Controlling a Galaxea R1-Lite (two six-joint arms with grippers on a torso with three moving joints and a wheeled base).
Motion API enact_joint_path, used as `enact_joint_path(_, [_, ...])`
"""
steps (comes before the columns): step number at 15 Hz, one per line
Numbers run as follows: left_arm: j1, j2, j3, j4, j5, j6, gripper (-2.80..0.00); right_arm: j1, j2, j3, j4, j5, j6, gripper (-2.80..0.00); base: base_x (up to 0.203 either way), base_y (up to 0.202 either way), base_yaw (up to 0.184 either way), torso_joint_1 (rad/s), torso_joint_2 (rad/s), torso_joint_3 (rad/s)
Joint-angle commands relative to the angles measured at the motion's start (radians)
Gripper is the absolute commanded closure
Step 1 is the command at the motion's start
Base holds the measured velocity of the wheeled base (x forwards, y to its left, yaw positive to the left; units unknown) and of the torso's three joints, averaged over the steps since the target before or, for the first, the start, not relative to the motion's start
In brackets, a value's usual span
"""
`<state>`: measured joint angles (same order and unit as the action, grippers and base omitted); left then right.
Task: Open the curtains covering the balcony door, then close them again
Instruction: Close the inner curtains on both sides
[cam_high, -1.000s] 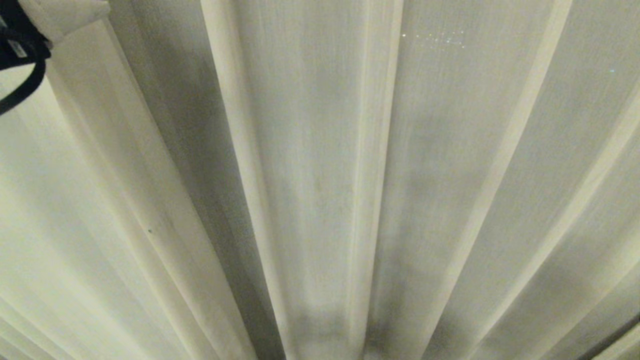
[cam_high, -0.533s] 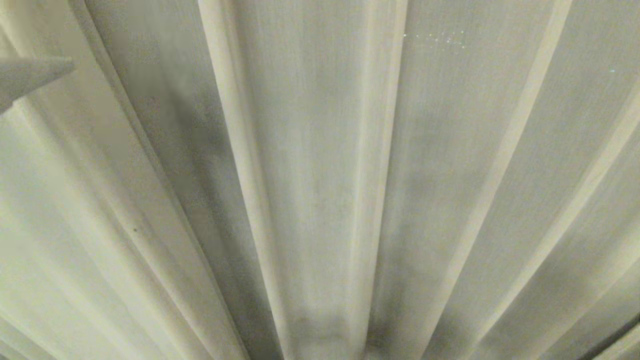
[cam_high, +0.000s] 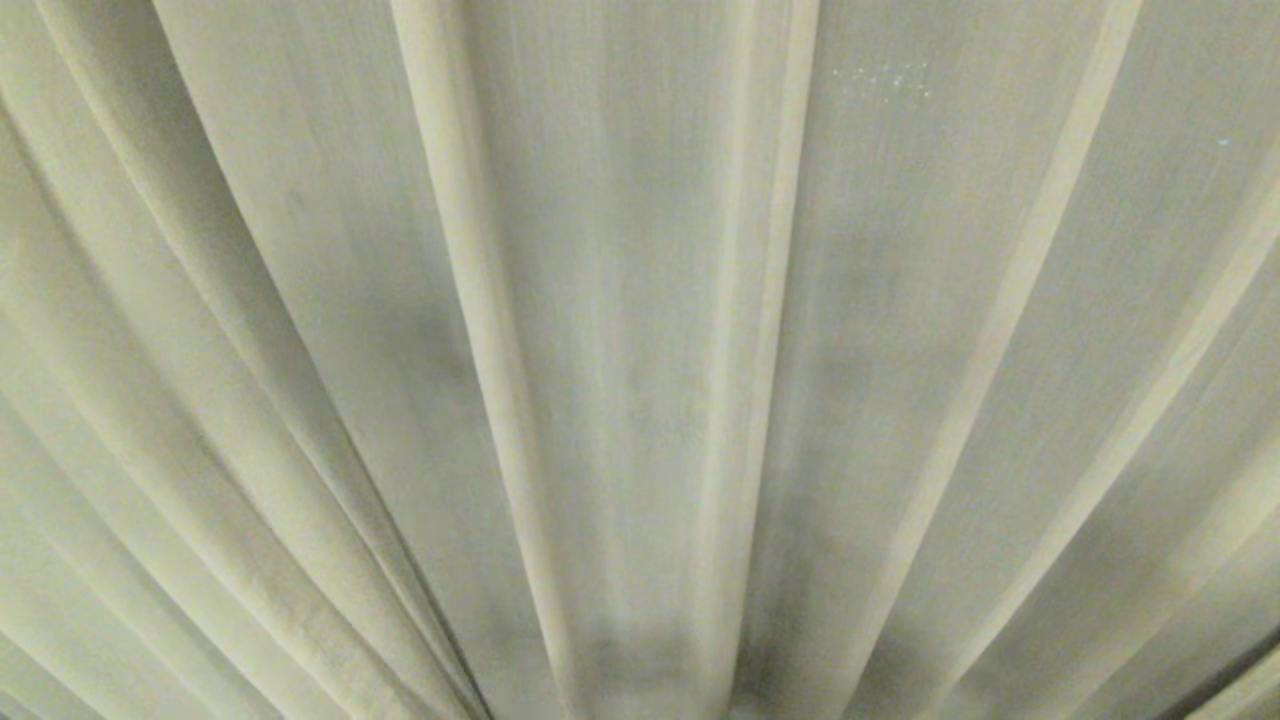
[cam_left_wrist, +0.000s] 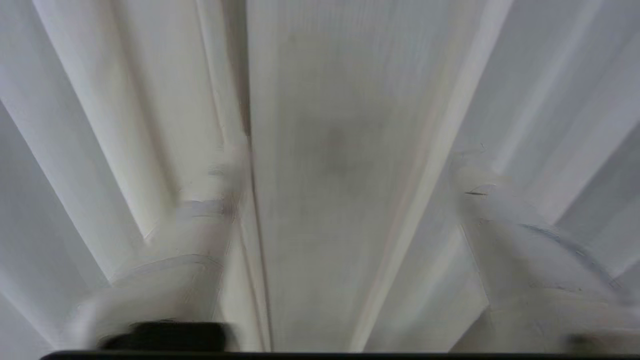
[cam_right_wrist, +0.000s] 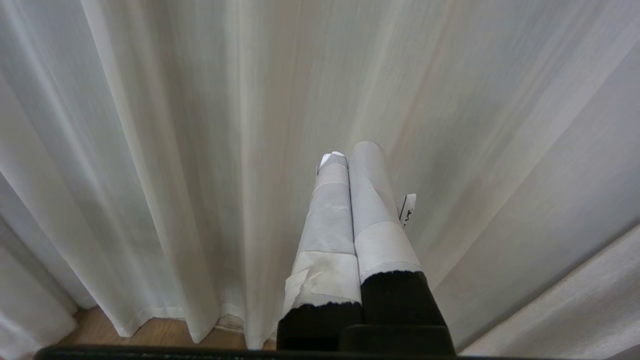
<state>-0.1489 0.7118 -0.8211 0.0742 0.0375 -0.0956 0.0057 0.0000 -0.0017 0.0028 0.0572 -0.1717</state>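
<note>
The curtains (cam_high: 640, 360) hang drawn across everything, balcony door hidden behind them. Left gripper (cam_left_wrist: 350, 200) is right up against the curtains, jaws spread wide around 1 pleat, gripping nothing. I'd pinch that fold firmly before dragging sideways. Right gripper (cam_right_wrist: 347, 160) sits parked near the curtains, jaws pressed together, empty.

The curtains (cam_high: 640, 330) were seen to be of thin, matt cream cloth with a fine woven grain, hung in long soft pleats. The fingers (cam_right_wrist: 345, 215) of the right gripper (cam_right_wrist: 350, 155) were wrapped in pale, matt, slightly creased tape over black plastic, and those (cam_left_wrist: 505, 225) of the left gripper (cam_left_wrist: 345, 165) were wrapped alike. A strip of smooth brown wooden floor (cam_right_wrist: 150, 335) was shown under the hem.
</note>
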Motion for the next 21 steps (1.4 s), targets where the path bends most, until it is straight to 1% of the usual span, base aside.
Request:
enact_joint_path(1, [0.000,-0.099,0.048,0.011,0.001,-0.001,0.00,0.000,0.002,0.000,0.000,0.001,-0.002,0.00,0.000,0.000,0.000,0.000,0.00,0.000])
enact_joint_path(4, [0.000,-0.137,0.094,0.013,-0.001,-0.002,0.00,0.000,0.002,0.000,0.000,0.001,-0.002,0.00,0.000,0.000,0.000,0.000,0.00,0.000])
enact_joint_path(9, [0.001,-0.261,0.258,0.013,0.000,0.003,0.00,0.000,0.002,0.000,0.000,0.001,-0.002,0.00,0.000,0.000,0.000,0.000,0.00,0.000])
enact_joint_path(11, [0.033,-0.343,0.324,0.014,-0.001,0.007,0.00,0.000,0.002,0.000,0.000,0.001,-0.002,0.00,0.000,0.000,0.000,0.000,0.00,0.000])
enact_joint_path(13, [0.064,-0.424,0.417,0.012,0.000,0.011,0.00,0.000,0.002,0.000,0.000,0.001,-0.002,0.00,0.000,0.000,0.000,0.000,0.00,0.000])
enact_joint_path(14, [0.070,-0.430,0.445,0.008,-0.002,0.038,0.00,0.000,0.002,0.000,0.000,0.001,-0.002,0.00,0.000,0.000,0.000,0.000,0.00,0.000])
enact_joint_path(15, [0.072,-0.431,0.471,0.005,-0.005,0.085,0.00,0.000,0.002,0.000,0.000,0.001,-0.002,0.00,0.000,0.000,0.000,0.000,0.00,0.000])
enact_joint_path(16, [0.072,-0.431,0.512,-0.009,-0.012,0.117,0.00,0.000,0.002,0.000,0.000,0.001,-0.002,0.00,0.000,0.000,0.000,0.000,0.00,0.000])
enact_joint_path(17, [0.072,-0.431,0.564,-0.045,-0.021,0.144,0.00,0.000,0.002,0.000,0.000,0.001,-0.002,0.00,0.000,0.000,0.000,0.000,0.00,0.000])
enact_joint_path(18, [0.080,-0.437,0.628,-0.101,-0.031,0.161,0.00,0.000,0.002,0.000,0.000,0.001,-0.002,0.00,0.000,0.000,0.000,0.000,0.00,0.000])
enact_joint_path(19, [0.104,-0.463,0.695,-0.149,-0.038,0.167,0.00,0.000,0.002,0.000,0.000,0.001,-0.002,0.00,0.000,0.000,0.000,0.000,0.00,0.000])
enact_joint_path(20, [0.126,-0.510,0.755,-0.184,-0.041,0.168,0.00,0.000,0.002,0.000,0.000,0.001,-0.002,0.00,0.000,0.000,0.000,0.000,0.00,0.000])
enact_joint_path(21, [0.136,-0.576,0.800,-0.194,-0.042,0.164,0.00,0.000,0.002,0.000,0.000,0.001,-0.002,0.00,0.000,0.000,0.000,0.000,0.00,0.000])
